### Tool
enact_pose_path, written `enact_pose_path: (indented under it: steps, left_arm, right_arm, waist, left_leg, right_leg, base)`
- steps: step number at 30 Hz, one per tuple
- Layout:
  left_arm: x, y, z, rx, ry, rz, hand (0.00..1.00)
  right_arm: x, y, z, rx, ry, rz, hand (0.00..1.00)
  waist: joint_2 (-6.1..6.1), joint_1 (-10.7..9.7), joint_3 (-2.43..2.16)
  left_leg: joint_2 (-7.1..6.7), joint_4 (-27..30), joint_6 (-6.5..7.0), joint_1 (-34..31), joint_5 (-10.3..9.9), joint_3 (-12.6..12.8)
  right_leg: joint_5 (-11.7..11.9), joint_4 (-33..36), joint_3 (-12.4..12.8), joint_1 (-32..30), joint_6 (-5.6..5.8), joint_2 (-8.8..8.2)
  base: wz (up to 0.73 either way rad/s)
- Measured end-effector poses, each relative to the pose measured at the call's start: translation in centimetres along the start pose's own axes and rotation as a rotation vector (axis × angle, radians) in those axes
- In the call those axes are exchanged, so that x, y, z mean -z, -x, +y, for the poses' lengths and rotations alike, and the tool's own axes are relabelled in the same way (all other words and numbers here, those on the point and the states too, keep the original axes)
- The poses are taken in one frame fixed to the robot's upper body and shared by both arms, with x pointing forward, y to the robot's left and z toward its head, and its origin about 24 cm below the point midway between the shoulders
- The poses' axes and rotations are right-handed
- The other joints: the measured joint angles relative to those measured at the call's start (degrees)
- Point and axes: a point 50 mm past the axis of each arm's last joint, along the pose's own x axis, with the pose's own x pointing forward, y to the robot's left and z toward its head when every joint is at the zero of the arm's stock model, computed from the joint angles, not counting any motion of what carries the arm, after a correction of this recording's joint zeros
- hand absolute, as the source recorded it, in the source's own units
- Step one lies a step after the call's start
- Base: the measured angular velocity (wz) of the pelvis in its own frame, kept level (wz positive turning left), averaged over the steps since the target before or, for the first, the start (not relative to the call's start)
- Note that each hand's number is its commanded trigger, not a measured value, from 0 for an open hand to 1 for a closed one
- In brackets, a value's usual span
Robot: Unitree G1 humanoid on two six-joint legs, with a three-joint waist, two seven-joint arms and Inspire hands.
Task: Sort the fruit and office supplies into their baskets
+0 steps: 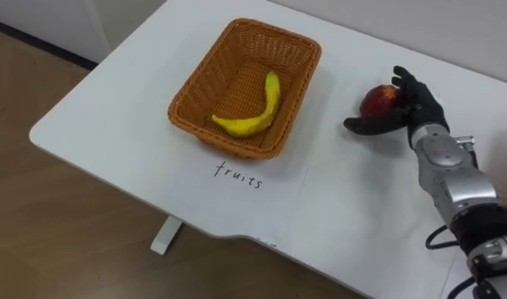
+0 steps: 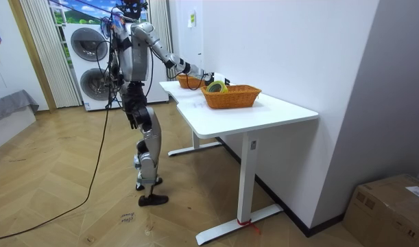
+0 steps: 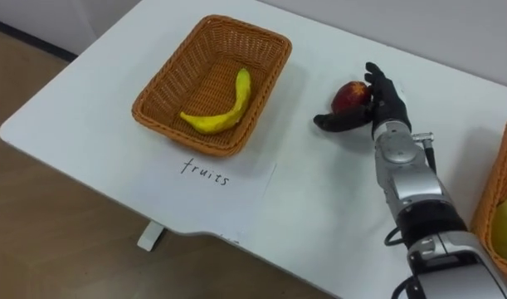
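apple (image 1: 379,100) cupped by open r. hand (image 1: 412,110), due for the basket (image 1: 224,79)
apple is just right of the basket, near the table (image 1: 112,108); fingers are open at its right side w/ thumb stretched out in front. whether it's lifted off can't be told. grip is best held snug w/o squeezing, apple raised clear of the rim, carried left over the bare wicker beside the banana (image 1: 257,116), lowered close to the bottom & only then let go, so it isn't bounced out.
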Motion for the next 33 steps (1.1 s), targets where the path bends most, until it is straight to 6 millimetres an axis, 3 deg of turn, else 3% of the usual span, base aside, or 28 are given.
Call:
enact_pose_path:
  steps: [16,17,18,19,33]
  left_arm:
    - [-0.2,-0.1,0.2,0.023,-0.004,0.006,0.00]
    - [-0.2,-0.1,0.3,0.023,-0.005,0.006,0.00]
    - [-0.3,-0.1,0.3,0.023,-0.006,0.005,0.00]
    - [-0.3,-0.1,0.3,0.023,-0.006,0.004,0.00]
    - [-0.5,-0.2,0.5,0.023,-0.011,0.003,0.00]
  right_arm:
    - [0.2,-0.5,0.4,-0.069,0.133,0.008,0.00]
    - [0.2,-0.5,0.4,-0.072,0.135,0.008,0.24]
    - [0.2,-0.5,0.4,-0.075,0.139,0.008,0.84]
    - [0.2,-0.5,0.4,-0.076,0.143,0.008,1.00]
    - [-0.1,-0.7,-1.0,-0.031,0.186,0.006,1.00]
  waist:
    - [-0.19,0.0,-0.04]
    - [-0.25,-0.1,-0.03]
    - [-0.33,-0.1,-0.01]
    - [-0.38,-0.1,-0.01]
    - [-0.83,0.0,0.05]
  left_leg:
    - [-0.01,-0.5,-0.05,0.1,0.0,0.0]
    - [0.00,-0.5,-0.07,0.1,0.0,0.0]
    - [0.00,-0.5,-0.08,0.1,0.1,0.0]
    - [0.00,-0.5,-0.08,0.1,0.1,0.0]
    - [0.10,-0.9,-0.15,0.5,0.1,0.0]
  right_leg:
    - [0.0,0.0,-0.3,0.1,-0.01,0.00]
    - [0.0,0.0,-0.3,0.1,-0.01,0.00]
    - [0.0,0.0,-0.3,0.1,-0.01,0.01]
    - [0.0,0.0,-0.3,0.1,-0.01,0.02]
    - [0.0,-0.1,0.2,0.4,-0.01,0.20]
  base:
    - [0.00]
    - [0.00]
    - [0.00]
    - [0.00]
    - [0.00]
